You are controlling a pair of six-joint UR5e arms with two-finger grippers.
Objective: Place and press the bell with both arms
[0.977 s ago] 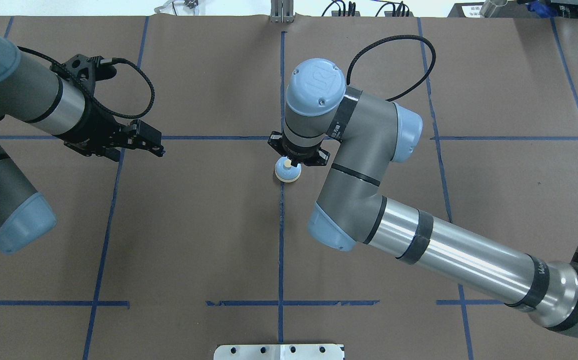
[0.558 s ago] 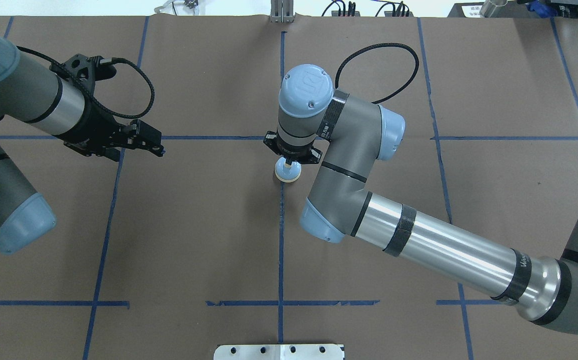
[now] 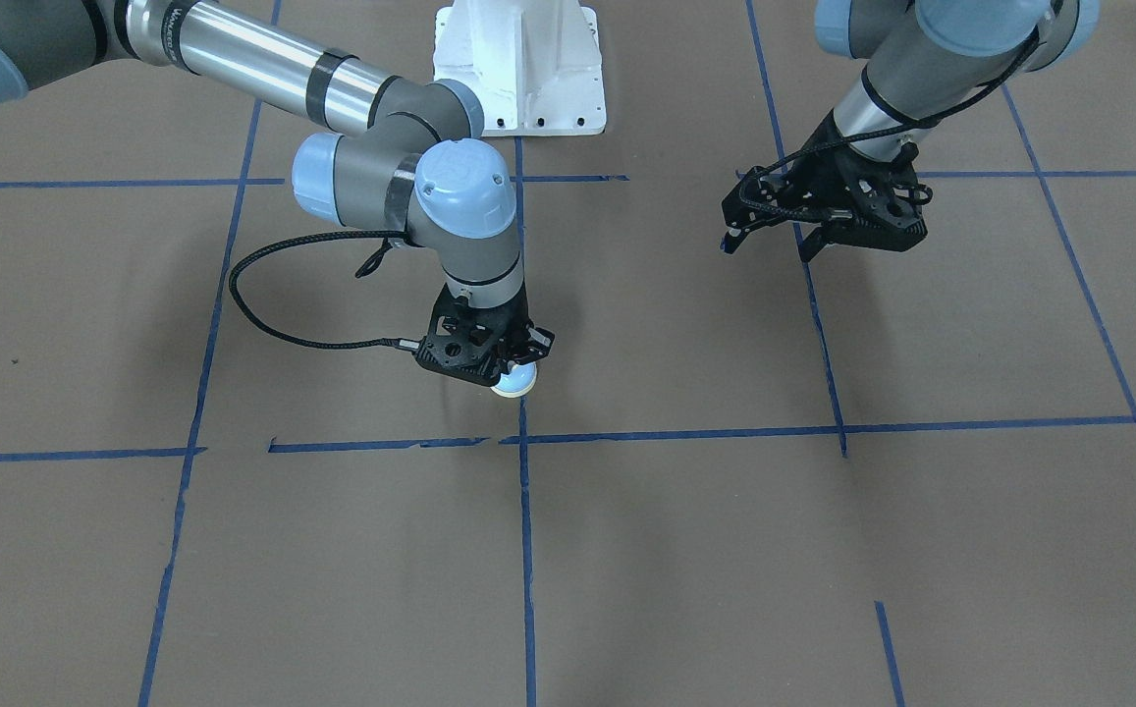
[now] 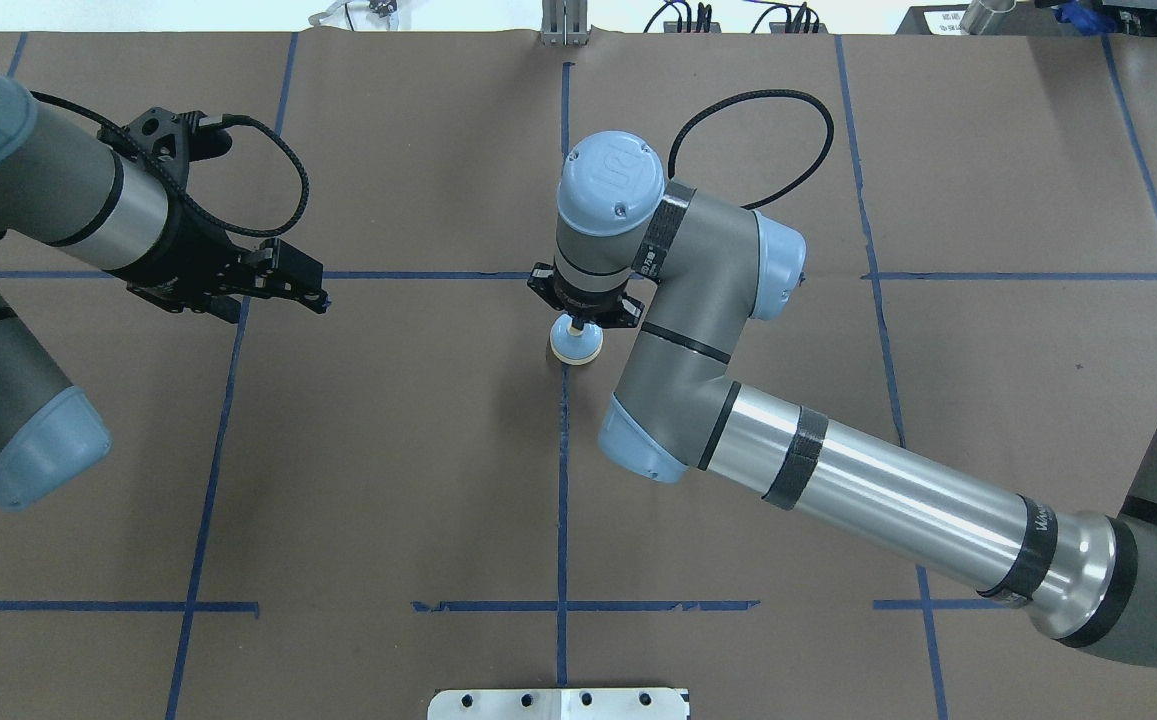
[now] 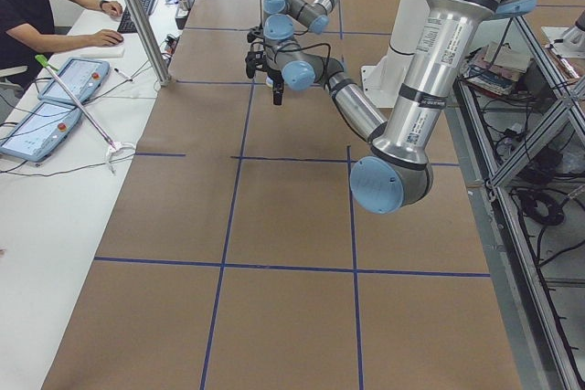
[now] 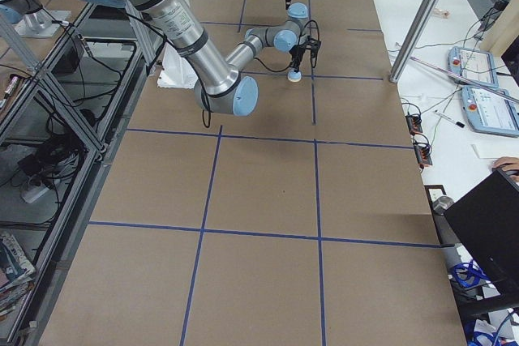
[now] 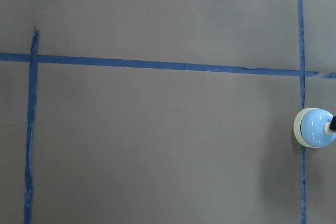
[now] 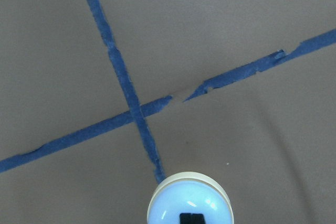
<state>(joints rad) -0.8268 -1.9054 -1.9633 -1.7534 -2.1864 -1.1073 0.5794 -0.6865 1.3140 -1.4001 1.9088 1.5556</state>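
Observation:
The bell (image 4: 576, 343), light-blue dome with a cream rim, is at the table's middle, on the centre blue tape line. My right gripper (image 4: 583, 322) points straight down and is shut, its fingertips at the bell's top button. The bell also shows in the front view (image 3: 516, 381), the right wrist view (image 8: 190, 203) and the left wrist view (image 7: 313, 128). It stands on the paper. My left gripper (image 4: 310, 288) is open and empty, hovering well to the bell's left; it also shows in the front view (image 3: 766, 245).
Brown paper with a blue tape grid (image 4: 562, 480) covers the table. The white pedestal (image 3: 518, 69) stands at the robot's side. A metal plate (image 4: 558, 703) sits at the near edge. An operator with tablets (image 5: 55, 98) sits beyond the table's far edge.
My right arm has come lower and drawn in slightly, the bell under its shut fingertips at the same spot. The left arm has not moved.

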